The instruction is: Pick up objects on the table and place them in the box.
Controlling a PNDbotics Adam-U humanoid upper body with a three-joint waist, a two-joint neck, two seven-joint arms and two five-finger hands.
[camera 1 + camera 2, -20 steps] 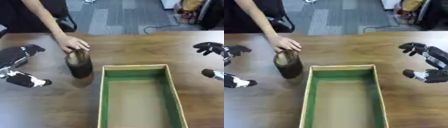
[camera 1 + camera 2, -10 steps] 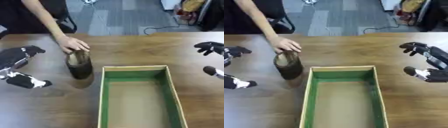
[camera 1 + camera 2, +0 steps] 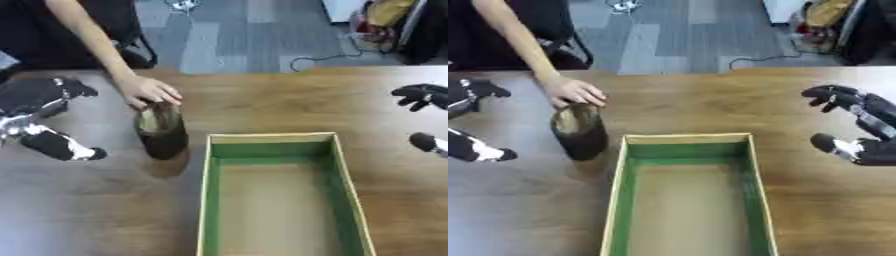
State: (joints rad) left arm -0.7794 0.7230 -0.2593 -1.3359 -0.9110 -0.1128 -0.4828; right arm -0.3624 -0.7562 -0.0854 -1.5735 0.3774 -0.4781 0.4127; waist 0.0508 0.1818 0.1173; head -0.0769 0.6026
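Note:
A dark brown cylinder stands upright on the wooden table, just left of the box's far left corner. A person's bare hand rests on its top from behind. The box has green inner walls, a pale rim and nothing inside. My left hand hovers open at the left edge, left of the cylinder and apart from it. My right hand hangs open at the right edge, right of the box, holding nothing.
The person's arm reaches in from the far left corner over the table's far edge. Beyond the table lie grey carpet, a cable and bags on the floor.
The person's hand stays on the cylinder's top. Both my hands have hardly moved; the view has shifted slightly.

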